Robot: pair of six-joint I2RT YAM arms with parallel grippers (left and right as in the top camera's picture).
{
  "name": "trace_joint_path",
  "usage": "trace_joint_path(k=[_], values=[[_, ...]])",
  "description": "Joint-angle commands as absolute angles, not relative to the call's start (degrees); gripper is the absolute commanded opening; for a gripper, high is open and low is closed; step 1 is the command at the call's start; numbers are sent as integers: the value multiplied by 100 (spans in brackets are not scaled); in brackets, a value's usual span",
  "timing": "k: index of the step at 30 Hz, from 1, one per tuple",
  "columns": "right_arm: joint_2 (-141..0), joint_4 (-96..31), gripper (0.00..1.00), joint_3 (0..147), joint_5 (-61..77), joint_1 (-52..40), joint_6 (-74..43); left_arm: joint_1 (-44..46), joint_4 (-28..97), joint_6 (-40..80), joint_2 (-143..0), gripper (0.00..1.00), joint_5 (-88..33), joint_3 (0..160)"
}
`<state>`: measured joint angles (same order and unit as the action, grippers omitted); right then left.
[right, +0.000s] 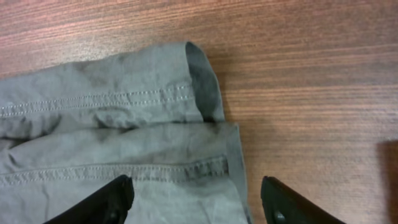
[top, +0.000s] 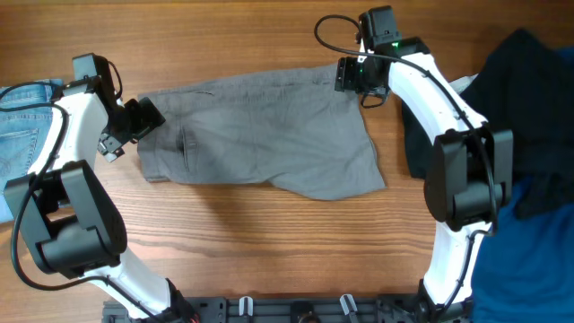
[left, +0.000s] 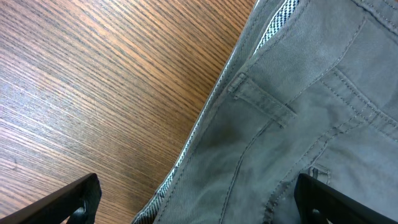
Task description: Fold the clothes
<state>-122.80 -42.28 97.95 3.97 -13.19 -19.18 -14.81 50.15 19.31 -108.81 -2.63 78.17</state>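
Overhead: crumpled grey cotton shorts (top: 260,135) lie flat mid brown wood-grain surface (top: 269,242). Left claw (top: 133,127) at waistband end, right claw (top: 357,82) at leg hems. Blue denim garment (top: 22,117) far left, black clothes pile (top: 529,99) far right.
Left wrist: claw spread wide, released, over waistband w/ belt loop (left: 261,99).
Right wrist: claw released, gripping nothing, above hem.

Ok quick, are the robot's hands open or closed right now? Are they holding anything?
Left gripper: open, holding nothing, over the waistband of the gray shorts.
Right gripper: open, holding nothing, over a leg hem.
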Motion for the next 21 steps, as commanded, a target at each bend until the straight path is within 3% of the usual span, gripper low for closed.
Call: trace_joint_path(k=[1, 8, 14, 16, 17, 18, 19, 21], values=[[-12431, -4071, 66, 9758, 276, -1332, -1841, -1450, 5041, 1839, -10910, 100, -250, 7865], [-12663, -4045, 64, 9745, 276, -1332, -1874, -1452, 5098, 1839, -10910, 100, -250, 7865], [-12805, -4010, 53, 9745, 301, -1332, -2119, -1452, 5085, 1839, -10910, 100, -248, 7865], [-12805, -3964, 44, 9745, 301, -1332, -2119, -1450, 5085, 1841, -10910, 100, -248, 7865], [-12805, -3966, 31, 9745, 303, -1332, -2119, -1452, 5085, 1839, -10910, 100, -248, 7865], [-12805, -3972, 9, 9745, 303, -1332, -2117, -1452, 5087, 1841, -10910, 100, -248, 7865], [-12805, -3992, 4, 9747, 305, -1332, -2110, -1452, 5087, 1839, -10910, 100, -248, 7865], [-12768, -4066, 4, 9749, 325, -1332, -2093, -1452, 5087, 1839, -10910, 100, -248, 7865]])
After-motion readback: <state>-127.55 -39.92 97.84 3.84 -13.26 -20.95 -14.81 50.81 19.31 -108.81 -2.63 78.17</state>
